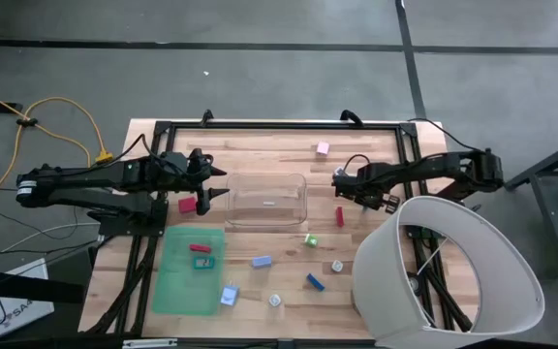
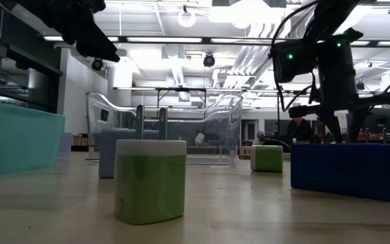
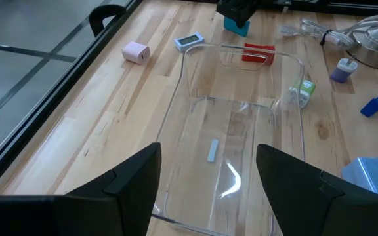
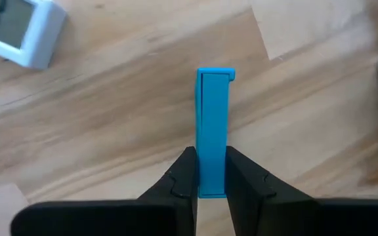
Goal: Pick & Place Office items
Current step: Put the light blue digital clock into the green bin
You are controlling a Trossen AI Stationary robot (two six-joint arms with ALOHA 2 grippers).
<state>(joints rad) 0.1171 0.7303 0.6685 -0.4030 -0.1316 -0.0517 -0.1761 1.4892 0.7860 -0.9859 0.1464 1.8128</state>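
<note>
The office items lie scattered on the wooden table: a pink piece (image 1: 323, 148), a red one (image 1: 339, 215), a green one (image 1: 310, 239), blue ones (image 1: 262, 261) (image 1: 315, 282) and small white ones (image 1: 275, 301). My left gripper (image 1: 213, 185) (image 3: 209, 157) hovers open at the left end of the clear bin (image 1: 266, 201), with a red piece (image 1: 187, 205) beside it. My right gripper (image 1: 342, 181) (image 4: 212, 180) is at the bin's right end, shut on a flat blue piece (image 4: 213, 118). A white piece with a screen (image 4: 18, 29) lies close by on the wood. My right gripper pinches the flat blue piece between its two fingers (image 4: 182, 174) at one end (image 4: 213, 172), the fingers lying along its length. The rest of the piece (image 4: 214, 85) sticks out past the fingertips toward the tabletop. Whether its far end touches the wood, I cannot tell.
A green tray (image 1: 177, 286) near the table's front left carries a red piece (image 1: 199, 248) and a teal piece (image 1: 204, 262). A large white lampshade-like cylinder (image 1: 444, 271) fills the near right corner. Black frame rails (image 1: 279, 124) edge the table.
</note>
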